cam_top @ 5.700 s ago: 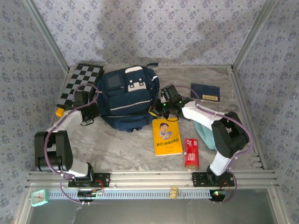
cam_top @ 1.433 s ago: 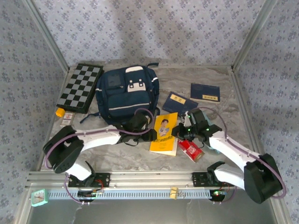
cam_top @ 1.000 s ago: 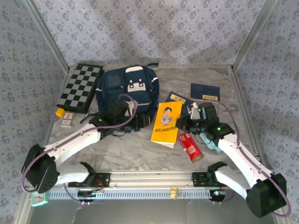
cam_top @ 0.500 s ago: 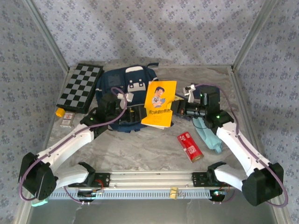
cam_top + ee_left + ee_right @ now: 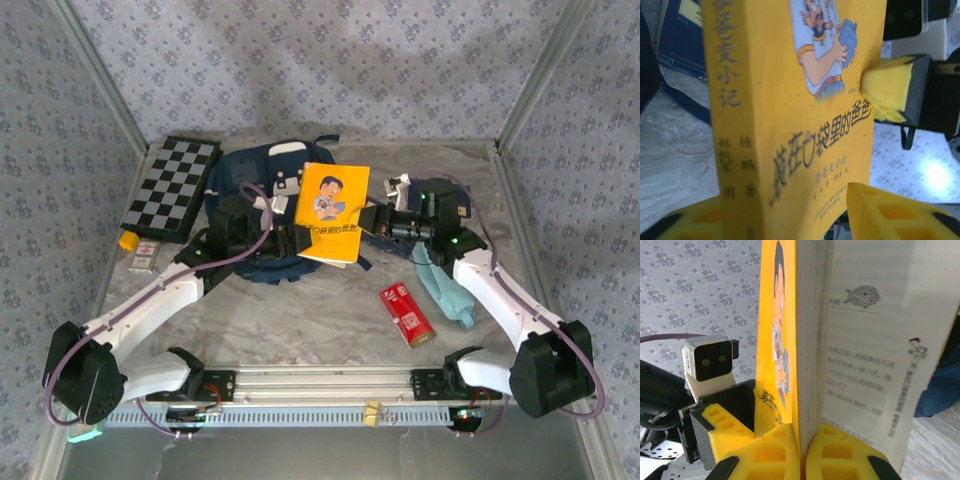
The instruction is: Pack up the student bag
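The student bag [image 5: 245,190] is a navy backpack lying at the back of the table, partly hidden behind a yellow book [image 5: 330,212] held upright above it. My right gripper [image 5: 368,222] is shut on the book's right edge. In the right wrist view its pads [image 5: 775,452] clamp the cover and page block [image 5: 812,340], with the bag [image 5: 940,385] behind. My left gripper [image 5: 293,240] is at the book's lower left. In the left wrist view it [image 5: 785,210] stands open, fingers wide on either side of the book [image 5: 790,100].
A chessboard [image 5: 170,188] lies at the back left, with an orange item [image 5: 126,240] and a small box [image 5: 146,257] near it. A red packet [image 5: 406,313] and teal cloth [image 5: 445,290] lie front right. A navy booklet [image 5: 680,40] lies beside the bag.
The yellow book has been lifted off the table and carried back and left over the bag in the right gripper. The left gripper has come up to its spine side.
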`<act>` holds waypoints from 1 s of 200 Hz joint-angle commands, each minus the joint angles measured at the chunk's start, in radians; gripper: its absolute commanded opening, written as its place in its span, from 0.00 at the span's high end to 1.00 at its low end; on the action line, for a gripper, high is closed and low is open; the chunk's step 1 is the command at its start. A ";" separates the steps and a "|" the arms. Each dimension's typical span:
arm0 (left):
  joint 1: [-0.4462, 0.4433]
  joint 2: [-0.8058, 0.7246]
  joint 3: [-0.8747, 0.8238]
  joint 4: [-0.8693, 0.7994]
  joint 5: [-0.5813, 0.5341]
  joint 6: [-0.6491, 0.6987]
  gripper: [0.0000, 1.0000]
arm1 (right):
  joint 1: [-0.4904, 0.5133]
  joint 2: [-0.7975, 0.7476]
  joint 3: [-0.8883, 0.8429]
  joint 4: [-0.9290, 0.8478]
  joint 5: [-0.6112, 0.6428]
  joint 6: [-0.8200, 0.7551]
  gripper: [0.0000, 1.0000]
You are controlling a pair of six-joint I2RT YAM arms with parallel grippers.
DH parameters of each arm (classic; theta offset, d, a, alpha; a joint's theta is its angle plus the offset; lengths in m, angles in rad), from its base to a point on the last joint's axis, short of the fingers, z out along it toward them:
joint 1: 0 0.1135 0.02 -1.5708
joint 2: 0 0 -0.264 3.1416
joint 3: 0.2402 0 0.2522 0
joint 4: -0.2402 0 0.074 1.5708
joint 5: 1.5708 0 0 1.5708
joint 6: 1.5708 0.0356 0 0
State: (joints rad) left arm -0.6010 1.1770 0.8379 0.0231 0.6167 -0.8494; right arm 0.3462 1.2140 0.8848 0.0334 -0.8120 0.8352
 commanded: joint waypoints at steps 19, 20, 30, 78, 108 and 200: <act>-0.003 0.011 0.051 0.095 0.029 -0.012 0.75 | -0.013 0.002 0.049 0.011 -0.021 -0.030 1.00; -0.002 0.012 0.052 0.095 0.029 -0.013 0.76 | -0.013 0.002 0.048 0.009 -0.021 -0.030 1.00; -0.003 0.018 0.057 0.096 0.029 -0.017 0.82 | -0.016 0.005 0.050 0.001 -0.024 -0.033 1.00; -0.002 0.017 0.067 0.133 -0.014 -0.044 0.99 | -0.037 -0.010 0.043 -0.112 0.004 -0.091 0.62; -0.001 0.011 0.067 0.210 -0.050 -0.095 1.00 | -0.063 -0.028 0.006 -0.196 0.055 -0.075 0.14; -0.017 0.045 0.078 0.374 -0.085 -0.184 1.00 | 0.048 0.027 -0.054 0.339 -0.016 0.252 0.00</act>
State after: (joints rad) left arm -0.6083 1.2213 0.8574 0.2863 0.5426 -1.0355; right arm 0.3740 1.2308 0.8177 0.1616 -0.8024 0.9672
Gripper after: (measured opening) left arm 0.154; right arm 0.999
